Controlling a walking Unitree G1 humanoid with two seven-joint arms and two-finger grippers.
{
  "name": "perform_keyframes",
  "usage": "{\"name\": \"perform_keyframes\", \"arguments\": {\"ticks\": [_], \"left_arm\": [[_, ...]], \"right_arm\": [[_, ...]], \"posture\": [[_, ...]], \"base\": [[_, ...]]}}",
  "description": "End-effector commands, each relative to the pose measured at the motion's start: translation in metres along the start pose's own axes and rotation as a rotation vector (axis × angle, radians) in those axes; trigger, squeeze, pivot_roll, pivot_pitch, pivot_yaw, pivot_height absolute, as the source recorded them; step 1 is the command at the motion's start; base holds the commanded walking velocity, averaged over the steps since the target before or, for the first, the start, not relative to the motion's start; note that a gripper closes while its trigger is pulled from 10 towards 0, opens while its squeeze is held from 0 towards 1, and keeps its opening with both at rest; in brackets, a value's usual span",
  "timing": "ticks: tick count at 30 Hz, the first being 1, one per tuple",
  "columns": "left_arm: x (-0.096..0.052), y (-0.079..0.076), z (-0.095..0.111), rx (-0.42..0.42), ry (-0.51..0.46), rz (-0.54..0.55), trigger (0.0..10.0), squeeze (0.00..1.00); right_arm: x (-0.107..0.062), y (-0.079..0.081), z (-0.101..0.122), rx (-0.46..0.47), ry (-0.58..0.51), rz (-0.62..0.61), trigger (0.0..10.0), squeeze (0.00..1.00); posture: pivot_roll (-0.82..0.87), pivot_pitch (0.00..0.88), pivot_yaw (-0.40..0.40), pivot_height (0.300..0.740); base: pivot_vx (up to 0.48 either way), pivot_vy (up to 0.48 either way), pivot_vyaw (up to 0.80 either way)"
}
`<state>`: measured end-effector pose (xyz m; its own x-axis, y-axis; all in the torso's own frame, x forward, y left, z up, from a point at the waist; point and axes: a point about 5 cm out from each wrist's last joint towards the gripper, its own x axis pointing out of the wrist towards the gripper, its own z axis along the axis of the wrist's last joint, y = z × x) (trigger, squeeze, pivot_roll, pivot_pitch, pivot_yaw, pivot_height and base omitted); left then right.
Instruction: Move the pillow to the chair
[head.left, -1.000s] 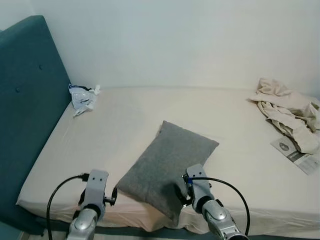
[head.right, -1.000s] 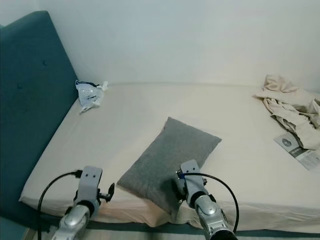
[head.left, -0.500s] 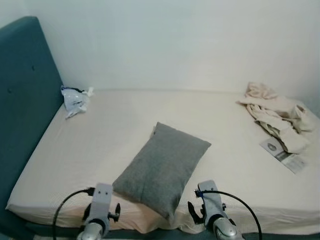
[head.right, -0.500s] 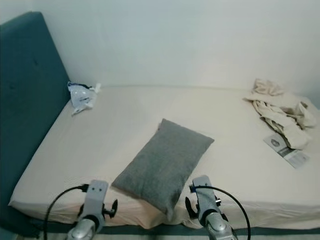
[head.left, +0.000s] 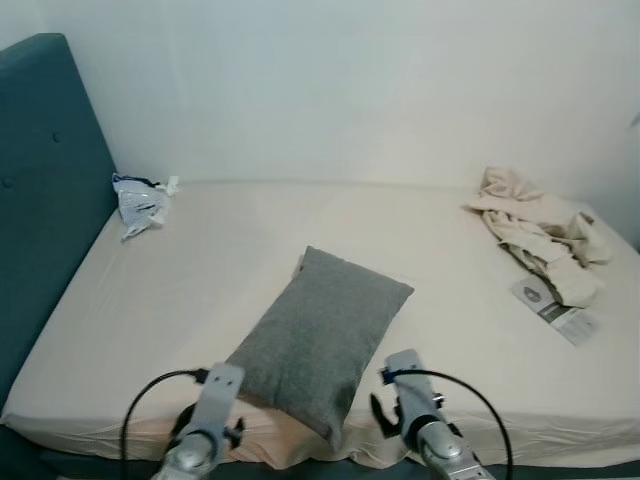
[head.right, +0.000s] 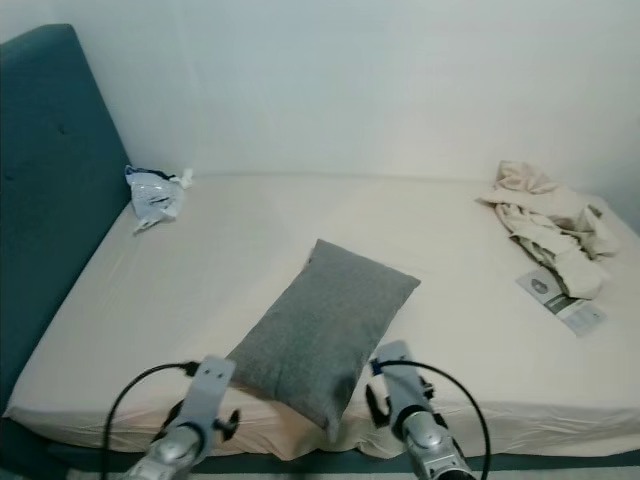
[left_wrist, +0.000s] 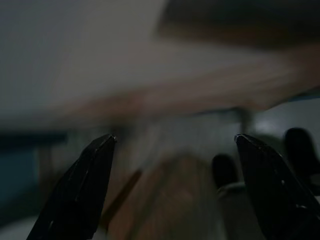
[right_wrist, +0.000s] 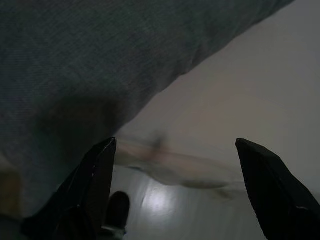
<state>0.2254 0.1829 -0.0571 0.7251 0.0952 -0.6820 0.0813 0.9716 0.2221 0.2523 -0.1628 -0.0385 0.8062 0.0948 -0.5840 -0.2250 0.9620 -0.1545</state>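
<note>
A grey pillow (head.left: 320, 335) lies slanted on the cream bed sheet (head.left: 220, 260), its near corner hanging over the front edge of the mattress. My left gripper (left_wrist: 175, 137) is low at that front edge, just left of the pillow's near corner, and its fingers are spread open on nothing. My right gripper (right_wrist: 175, 140) is just right of the same corner, also open and holding nothing. The pillow's grey fabric (right_wrist: 100, 60) looms close above it in the right wrist view. In the left eye view both wrists (head.left: 408, 392) sit below the mattress edge.
A teal padded headboard (head.left: 40, 170) stands at the left. By it lies a crumpled plastic bag (head.left: 135, 198). Beige clothes (head.left: 535, 235) and a printed leaflet (head.left: 552, 308) lie at the bed's right. A white wall runs behind the bed.
The view has shifted right and drawn back. My right gripper has come off the pillow's near corner and now sits beside it. Both grippers are lower in the picture.
</note>
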Motion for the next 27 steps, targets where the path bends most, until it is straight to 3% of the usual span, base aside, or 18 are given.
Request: {"name": "perform_keyframes", "arguments": {"ticks": [1, 4, 7, 9, 27], "left_arm": [[-0.004, 0.002, -0.015, -0.05, 0.038, 0.002, 10.0, 0.0], [-0.004, 0.001, -0.015, -0.067, 0.023, -0.009, 10.0, 0.0], [-0.005, 0.0, -0.016, -0.034, 0.03, -0.021, 10.0, 0.0], [-0.006, -0.006, -0.017, 0.03, 0.02, -0.05, 10.0, 0.0], [-0.004, -0.001, -0.015, -0.003, 0.034, -0.094, 10.0, 0.0]], "right_arm": [[0.002, 0.0, 0.0, 0.05, 0.037, -0.002, 10.0, 0.0], [0.002, 0.004, -0.002, 0.035, 0.048, 0.021, 10.0, 0.0], [0.0, 0.011, -0.006, 0.022, 0.058, 0.055, 10.0, 0.0], [-0.001, 0.014, -0.009, 0.024, 0.063, 0.069, 10.0, 0.0], [0.002, 0.023, -0.001, 0.0, 0.052, 0.118, 10.0, 0.0]], "posture": [[0.03, 0.035, -0.039, 0.74], [0.03, 0.035, -0.039, 0.74], [0.04, 0.037, -0.048, 0.74], [0.05, 0.027, -0.058, 0.74], [0.06, 0.0, -0.06, 0.74]], "base": [[0.0, 0.0, 0.0], [0.0, 0.0, 0.0], [0.0, 0.0, 0.0], [0.0, 0.0, 0.0], [0.0, 0.0, 0.0]]}}
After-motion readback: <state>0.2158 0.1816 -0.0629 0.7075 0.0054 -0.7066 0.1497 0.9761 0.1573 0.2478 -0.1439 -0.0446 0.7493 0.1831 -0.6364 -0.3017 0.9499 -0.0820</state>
